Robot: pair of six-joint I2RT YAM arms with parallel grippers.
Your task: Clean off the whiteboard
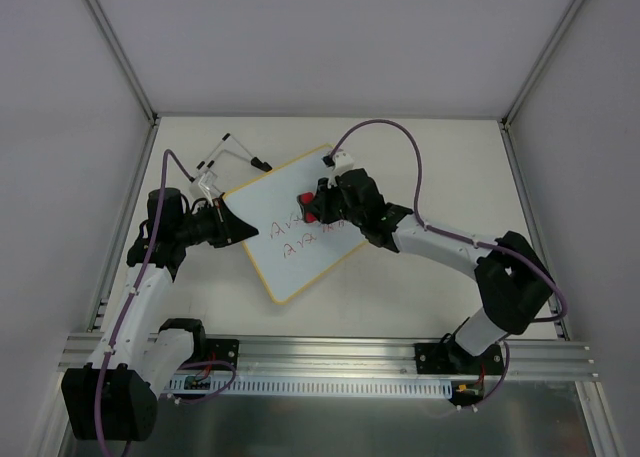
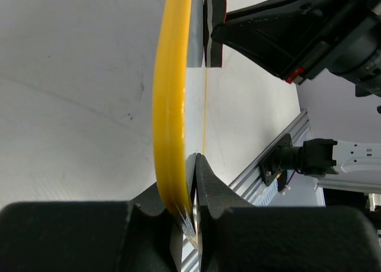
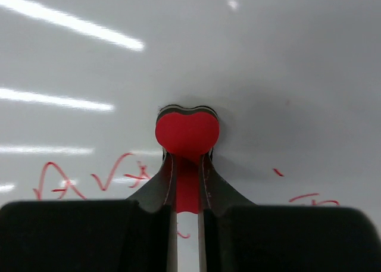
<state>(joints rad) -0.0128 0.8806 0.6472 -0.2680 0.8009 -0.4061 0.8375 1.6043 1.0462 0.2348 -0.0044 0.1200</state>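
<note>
The whiteboard [image 1: 300, 232] is held up tilted above the table, white with a thin yellow frame and red handwriting across its middle. My left gripper [image 1: 243, 228] is shut on its left edge; in the left wrist view the yellow frame [image 2: 171, 105] runs edge-on between the closed jaws of the left gripper [image 2: 191, 191]. My right gripper [image 1: 318, 207] is shut on the small red eraser [image 1: 311, 201] and holds it against the board over the writing. In the right wrist view the red eraser [image 3: 187, 135] sits in the right gripper [image 3: 187, 168] over the white surface [image 3: 268, 63], with red marks on both sides.
A black-and-white marker [image 1: 225, 150] and another pen lie on the table behind the board's left corner. The aluminium rail [image 1: 330, 352] with the arm bases runs along the near edge. Grey walls enclose the table on three sides.
</note>
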